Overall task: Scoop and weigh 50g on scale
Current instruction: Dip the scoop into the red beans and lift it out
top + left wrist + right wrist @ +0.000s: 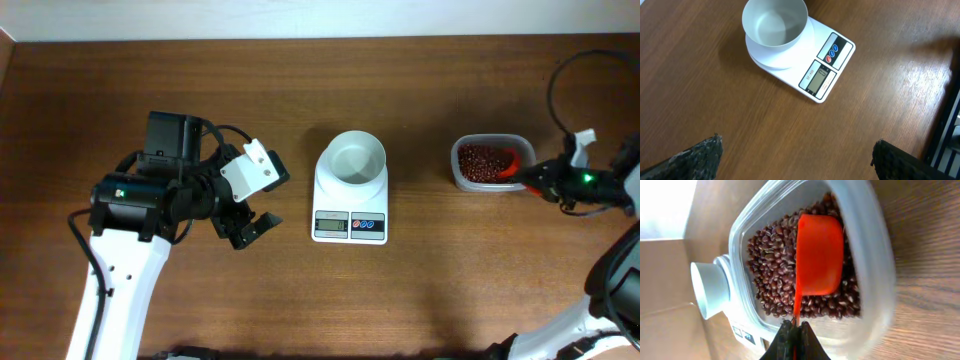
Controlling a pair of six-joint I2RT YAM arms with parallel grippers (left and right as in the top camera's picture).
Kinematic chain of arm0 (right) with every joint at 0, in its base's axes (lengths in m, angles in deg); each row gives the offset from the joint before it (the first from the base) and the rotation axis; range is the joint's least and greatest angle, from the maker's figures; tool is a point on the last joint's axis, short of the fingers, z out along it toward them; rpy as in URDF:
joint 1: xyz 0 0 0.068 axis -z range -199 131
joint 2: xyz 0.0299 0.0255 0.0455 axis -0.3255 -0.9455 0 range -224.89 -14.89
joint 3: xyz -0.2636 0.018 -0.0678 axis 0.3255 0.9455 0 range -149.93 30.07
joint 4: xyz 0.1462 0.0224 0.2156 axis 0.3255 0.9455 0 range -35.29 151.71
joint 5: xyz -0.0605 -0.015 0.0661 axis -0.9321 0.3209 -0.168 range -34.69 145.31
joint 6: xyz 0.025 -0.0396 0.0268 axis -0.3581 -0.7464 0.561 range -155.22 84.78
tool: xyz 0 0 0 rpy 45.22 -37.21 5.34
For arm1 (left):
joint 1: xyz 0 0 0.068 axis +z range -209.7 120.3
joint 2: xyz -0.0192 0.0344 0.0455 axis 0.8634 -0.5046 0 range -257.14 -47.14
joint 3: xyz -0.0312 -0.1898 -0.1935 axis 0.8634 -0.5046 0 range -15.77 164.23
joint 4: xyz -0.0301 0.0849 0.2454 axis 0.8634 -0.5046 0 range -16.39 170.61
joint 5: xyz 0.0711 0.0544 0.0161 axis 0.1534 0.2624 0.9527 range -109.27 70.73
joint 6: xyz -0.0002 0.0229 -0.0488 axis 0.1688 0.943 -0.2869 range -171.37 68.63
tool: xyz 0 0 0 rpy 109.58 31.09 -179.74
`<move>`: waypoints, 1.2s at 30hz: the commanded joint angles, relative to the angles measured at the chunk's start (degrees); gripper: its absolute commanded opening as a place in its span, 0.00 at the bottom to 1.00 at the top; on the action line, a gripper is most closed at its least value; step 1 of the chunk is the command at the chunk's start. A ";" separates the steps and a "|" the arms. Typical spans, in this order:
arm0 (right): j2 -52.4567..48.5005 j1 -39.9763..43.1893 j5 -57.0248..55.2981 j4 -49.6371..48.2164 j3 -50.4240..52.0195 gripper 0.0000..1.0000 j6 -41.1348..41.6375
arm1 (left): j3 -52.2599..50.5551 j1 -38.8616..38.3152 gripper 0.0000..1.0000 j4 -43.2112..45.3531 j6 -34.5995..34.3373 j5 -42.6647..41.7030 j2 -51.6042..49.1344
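The white scale stands mid-table with a round white bowl on its platform; both also show in the left wrist view, scale and bowl. To its right a clear tub of red beans holds an orange-red scoop, turned on its side over the beans. My right gripper is shut on the scoop's thin handle at the tub's near rim. My left gripper is open above bare wood, left of the scale, with nothing between its fingertips.
The scale and bowl lie beyond the tub in the right wrist view. A black cable loops near the right arm. The table's far edge meets a pale wall.
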 commanded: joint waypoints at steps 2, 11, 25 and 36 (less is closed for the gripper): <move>-0.28 2.05 7.85 1.95 0.11 0.04 -4.63 | 0.20 -0.07 0.99 -0.07 -0.35 -0.20 0.17; -0.28 5.84 13.20 5.25 0.11 0.04 -7.63 | 0.20 -0.07 0.99 -0.07 -0.35 -0.20 0.17; -0.28 3.74 21.46 10.84 0.26 0.04 -11.91 | 0.20 -0.07 0.99 -0.07 -0.35 -0.20 0.17; -0.28 -11.37 28.00 10.25 0.26 0.04 -11.87 | 0.20 -0.07 0.99 -0.07 -0.35 -0.20 0.17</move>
